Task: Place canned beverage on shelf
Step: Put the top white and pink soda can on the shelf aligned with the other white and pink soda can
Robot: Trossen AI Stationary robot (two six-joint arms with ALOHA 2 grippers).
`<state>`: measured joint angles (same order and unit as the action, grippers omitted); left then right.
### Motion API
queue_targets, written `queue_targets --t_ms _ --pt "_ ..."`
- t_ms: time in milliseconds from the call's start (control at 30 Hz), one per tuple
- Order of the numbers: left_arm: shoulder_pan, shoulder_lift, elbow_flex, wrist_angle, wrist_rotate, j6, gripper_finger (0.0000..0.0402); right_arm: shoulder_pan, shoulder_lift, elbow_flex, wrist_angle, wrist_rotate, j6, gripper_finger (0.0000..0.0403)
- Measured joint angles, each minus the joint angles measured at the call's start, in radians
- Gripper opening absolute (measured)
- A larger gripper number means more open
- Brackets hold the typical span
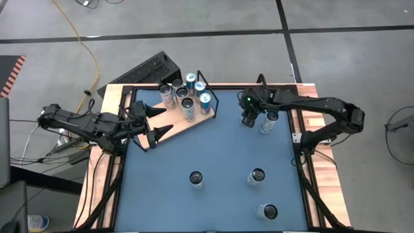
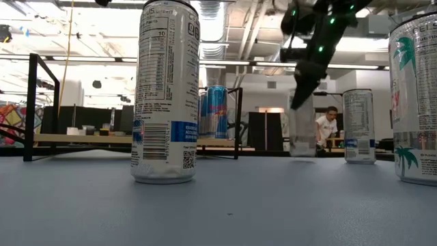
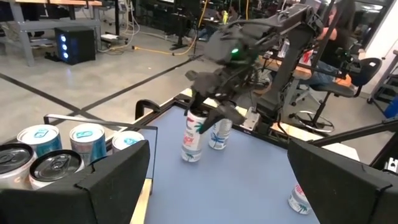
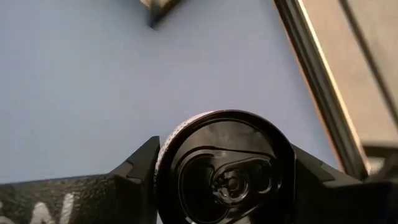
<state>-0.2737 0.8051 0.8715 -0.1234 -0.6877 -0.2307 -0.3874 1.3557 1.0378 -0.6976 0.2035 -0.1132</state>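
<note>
A: Where is the right gripper (image 4: pixel 217 180) seen?
B: At two o'clock on the blue tabletop (image 1: pixel 220 155), fingers flanking a round-topped metal can (image 4: pixel 225 168); a firm clamp cannot be told.
A: And the pale-wood shelf (image 1: pixel 173 129)?
B: At eleven o'clock; the left gripper (image 1: pixel 155 123) is held apart beside it.

Glossy metal cans (image 1: pixel 196 179) — matt blue tabletop (image 1: pixel 220 149) — pale-wood shelf (image 1: pixel 178 126)

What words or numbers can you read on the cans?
"10": near the top of the nearest white can, low view.
The rest of that can's small print and barcode: too small to read.
The blue and silver can on the shelf: logo too blurred to read.
</note>
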Motion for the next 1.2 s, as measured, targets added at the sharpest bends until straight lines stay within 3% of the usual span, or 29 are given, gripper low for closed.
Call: queue_targets --t_ms 167,333,500,733,900,1067,1200 --pt "0.001 0.0 0.0 0.0 0.022 -0.019 0.0369 0.103 -0.088 0.0 0.002 -0.015 -0.046 0.0222" --pt "0.001 0.0 0.0 0.0 0.077 -0.019 0.0369 0.214 -0.182 0.0 0.017 -0.203 -0.132 0.0222" --pt "0.002 0.005 0.0 0.017 0.165 -0.044 0.0369 0.357 -0.247 0.001 0.095 -0.221 -0.219 0.0222" --pt "0.061 0.057 0.0 0.108 0.518 -0.096 0.0369 0.54 -0.278 0.001 0.344 -0.238 -0.263 0.0222" --pt "0.141 0.141 0.001 0.233 0.682 -0.165 0.0369 0.631 -0.282 0.002 0.492 -0.227 -0.329 0.0222" --pt "0.222 0.248 0.001 0.371 0.94 -0.242 0.0369 0.701 -0.278 0.002 0.604 -0.234 -0.379 0.0222" --pt "0.267 0.34 0.002 0.426 1.039 -0.315 0.0369 0.75 -0.271 0.003 0.659 -0.233 -0.385 0.0222"
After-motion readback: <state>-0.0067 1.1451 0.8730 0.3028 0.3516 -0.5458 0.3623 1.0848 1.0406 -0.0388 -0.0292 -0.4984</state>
